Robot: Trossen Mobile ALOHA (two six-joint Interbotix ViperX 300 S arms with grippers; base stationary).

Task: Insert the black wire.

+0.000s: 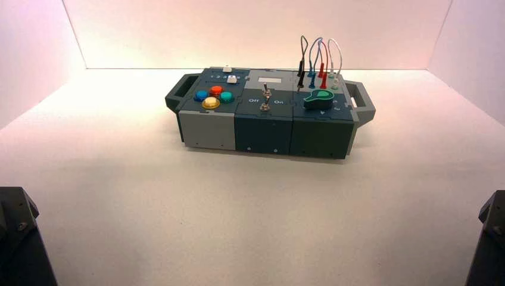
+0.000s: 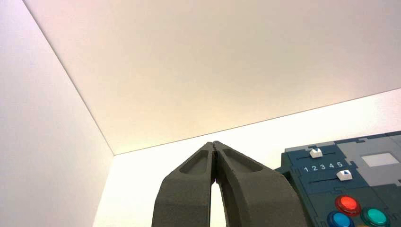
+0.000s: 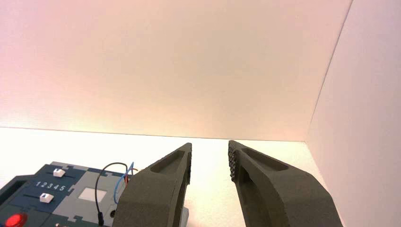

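A pale wall (image 1: pixel 256 33) is rising behind a whitish tabletop (image 1: pixel 196 220), on which the control box (image 1: pixel 264 128) is sitting. The right gripper (image 3: pixel 210 158) is hanging in front of the box and off toward its right side, spreading its fingers wide with nothing between them. From there, the black wire (image 1: pixel 302 47) is lying ahead and to the left, at the far right part of the box, beside the blue-plugged wire (image 1: pixel 311 53). Its loop is standing upright, and its two plugs are sitting one behind the other, so its span is running roughly front to back. The nearer plug (image 3: pixel 100 219) is appearing just beside a dark socket (image 3: pixel 113 213) rather than in it, so seating that end is probably the job remaining. The right arm is the nearer one, and the coming move is likely calling for a reach forward and leftward, with care around the neighbouring loops. The left gripper (image 2: pixel 213 144) is idling at the left with its fingertips together, ahead of the box's left end. The digits 1 2 3 4 5 are showing between the two white sliders (image 2: pixel 316 152) (image 2: pixel 344 175); no brand is showing legibly.
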